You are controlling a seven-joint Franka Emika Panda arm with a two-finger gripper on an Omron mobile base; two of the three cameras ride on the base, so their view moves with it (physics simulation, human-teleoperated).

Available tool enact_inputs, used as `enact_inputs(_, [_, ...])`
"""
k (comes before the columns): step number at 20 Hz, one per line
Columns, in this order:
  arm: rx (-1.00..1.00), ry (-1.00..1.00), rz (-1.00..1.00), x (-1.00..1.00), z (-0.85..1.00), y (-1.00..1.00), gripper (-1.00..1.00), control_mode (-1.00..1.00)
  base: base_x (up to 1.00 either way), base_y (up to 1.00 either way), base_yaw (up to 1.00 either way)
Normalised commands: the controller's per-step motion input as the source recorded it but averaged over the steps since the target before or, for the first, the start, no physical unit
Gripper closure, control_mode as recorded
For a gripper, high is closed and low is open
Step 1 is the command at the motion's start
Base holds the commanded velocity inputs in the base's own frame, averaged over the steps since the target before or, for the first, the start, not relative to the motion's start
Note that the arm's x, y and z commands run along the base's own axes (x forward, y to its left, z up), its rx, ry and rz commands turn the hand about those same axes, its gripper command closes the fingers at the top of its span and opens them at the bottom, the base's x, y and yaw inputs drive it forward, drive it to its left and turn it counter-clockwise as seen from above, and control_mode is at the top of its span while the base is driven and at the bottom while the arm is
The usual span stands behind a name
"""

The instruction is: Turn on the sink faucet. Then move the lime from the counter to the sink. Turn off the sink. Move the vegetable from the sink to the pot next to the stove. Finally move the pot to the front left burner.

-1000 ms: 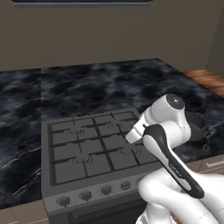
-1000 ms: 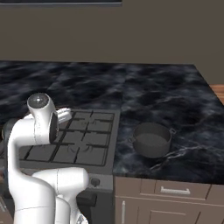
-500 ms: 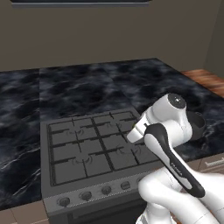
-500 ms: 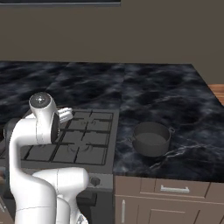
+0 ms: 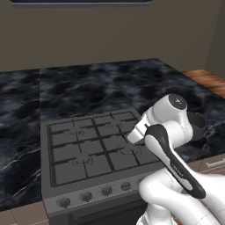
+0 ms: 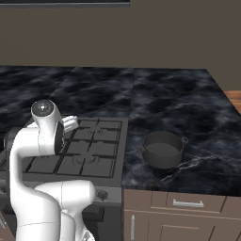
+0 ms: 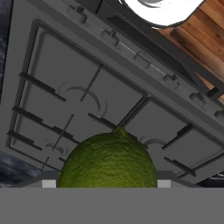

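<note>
My gripper (image 7: pixel 107 183) is shut on the lime (image 7: pixel 108 159), a round yellow-green fruit that bulges up at the bottom of the hand view. It hangs above the grey stove (image 7: pixel 52 65) with its black grates and knob row. In the base views my folded arm covers the hand over the stove's (image 5: pixel 88 145) right side. The dark grey pot (image 6: pixel 162 149) stands on the counter (image 6: pixel 183 103) just right of the stove (image 6: pixel 96 141), and its rim (image 5: pixel 198 124) peeks out behind my arm. The front left burner (image 5: pixel 74 163) lies bare. The sink and the faucet are out of view.
Black veined counter (image 5: pixel 83 88) runs behind and to both sides of the stove. Wooden cabinet fronts with a drawer handle (image 6: pixel 188 204) sit below the pot. A wood floor (image 7: pixel 205 52) shows past the stove's front edge.
The stove has slid very slightly to the left in the left base view, so the camera has shifted a little. The arm and the lime keep the same pose.
</note>
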Motion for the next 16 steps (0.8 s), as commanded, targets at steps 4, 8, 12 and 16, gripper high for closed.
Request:
enact_inputs(4, [0.0,0.0,-0.14,0.33,0.11,-0.22,1.0,-1.0,0.0,0.0,0.0])
enact_inputs(8, [0.0,0.01,-0.2,0.49,0.31,-0.39,1.0,-1.0,0.0,0.0,0.0])
enact_inputs(12, [0.0,0.03,-0.2,0.49,0.31,-0.45,1.0,-1.0,0.0,0.0,0.0])
enact_inputs(16, [0.0,0.07,-0.2,0.46,0.19,-0.49,1.0,-1.0,0.0,0.0,0.0])
